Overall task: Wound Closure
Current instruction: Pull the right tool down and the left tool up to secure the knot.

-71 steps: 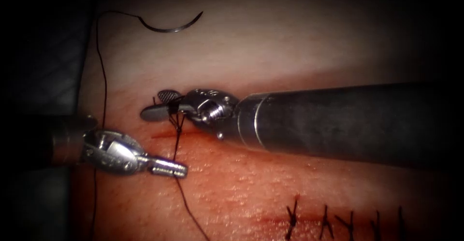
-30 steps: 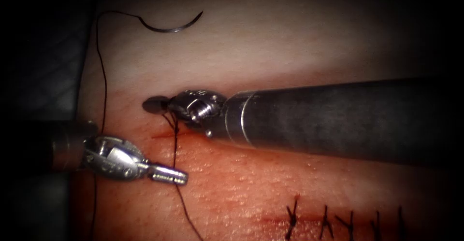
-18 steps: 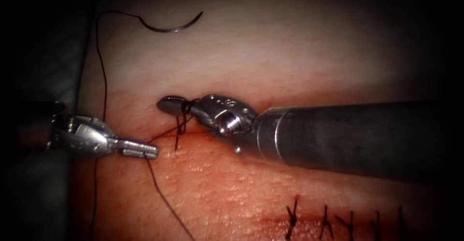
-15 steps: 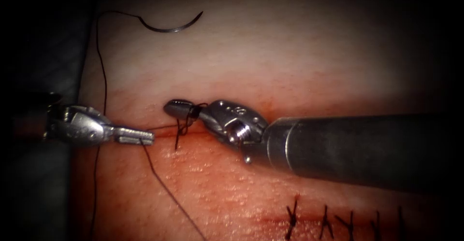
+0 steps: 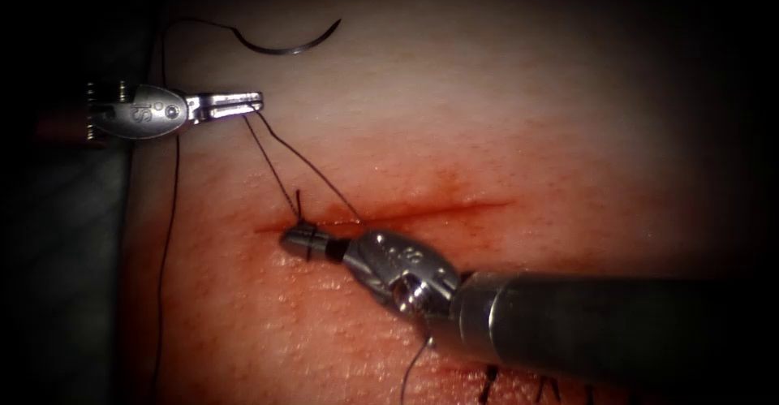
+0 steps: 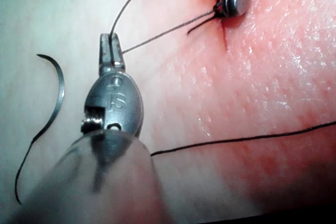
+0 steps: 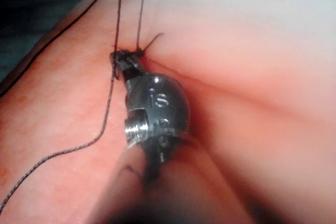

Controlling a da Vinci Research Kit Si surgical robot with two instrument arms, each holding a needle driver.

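The left end effector (image 5: pixel 231 105) grips the thread (image 5: pixel 304 160) far-left; the right end effector (image 5: pixel 304 241), wound with loops, clamps its short tail at the cut (image 5: pixel 422 208), opposing pulls suggesting knot-tightening. The needle (image 5: pixel 288 44) lies free on the far tissue (image 5: pixel 487 113).

Bare tissue (image 5: pixel 503 105) lies open above the cut (image 5: pixel 422 208) toward the right. At the cut's left end, thread (image 5: pixel 276 157) stretches taut from the left gripper (image 5: pixel 243 103) to the right gripper (image 5: pixel 302 241), barring passage between them. The needle (image 5: pixel 286 45) lies loose, well above.
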